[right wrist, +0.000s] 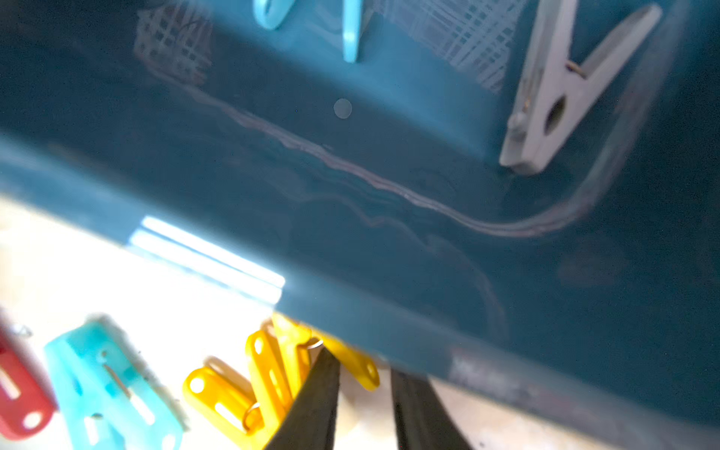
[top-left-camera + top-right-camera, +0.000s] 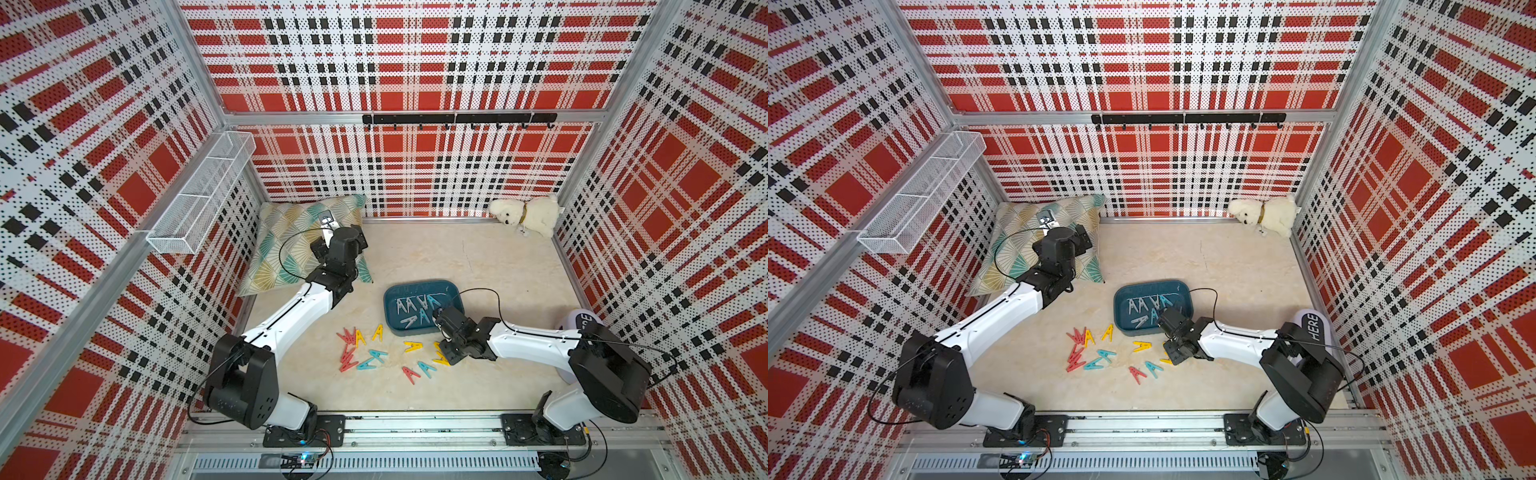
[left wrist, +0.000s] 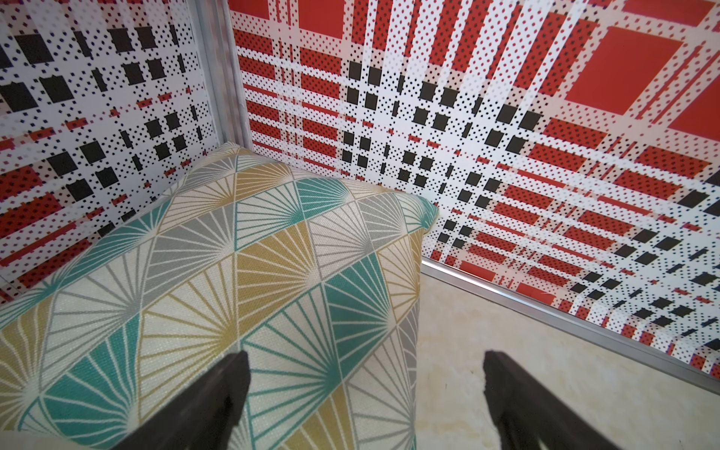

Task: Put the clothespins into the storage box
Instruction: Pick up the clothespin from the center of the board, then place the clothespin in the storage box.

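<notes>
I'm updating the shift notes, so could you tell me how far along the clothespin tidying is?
Done: several grey clothespins lie in the storage box. In hand: the right gripper sits at a yellow clothespin by the box's near wall; a grip isn't confirmed. The left gripper hangs open over the cushion. Left: about a dozen coloured clothespins on the table.

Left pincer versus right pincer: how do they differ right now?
The left pincer stands wide open; the right pincer has its jaws nearly together. The left pincer hovers over the pillow, away from the work; the right pincer is low by the storage box wall, at the yellow clothespins. Both are black.
</notes>
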`<act>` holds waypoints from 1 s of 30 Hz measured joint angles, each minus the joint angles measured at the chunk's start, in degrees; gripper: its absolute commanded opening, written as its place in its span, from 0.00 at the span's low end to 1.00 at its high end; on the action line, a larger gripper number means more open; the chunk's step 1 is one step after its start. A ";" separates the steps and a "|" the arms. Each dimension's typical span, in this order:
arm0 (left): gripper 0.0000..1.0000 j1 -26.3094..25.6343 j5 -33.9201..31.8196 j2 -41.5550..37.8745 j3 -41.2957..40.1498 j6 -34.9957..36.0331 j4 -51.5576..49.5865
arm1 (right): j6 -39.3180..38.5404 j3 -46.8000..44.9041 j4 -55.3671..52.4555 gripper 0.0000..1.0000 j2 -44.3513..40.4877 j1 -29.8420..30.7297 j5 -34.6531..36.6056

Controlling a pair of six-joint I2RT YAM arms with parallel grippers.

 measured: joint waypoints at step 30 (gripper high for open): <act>0.99 -4.72 -1.64 -0.55 -6.23 -2.80 -1.92 | -0.26 15.10 -16.50 0.12 -21.42 -1.16 -4.33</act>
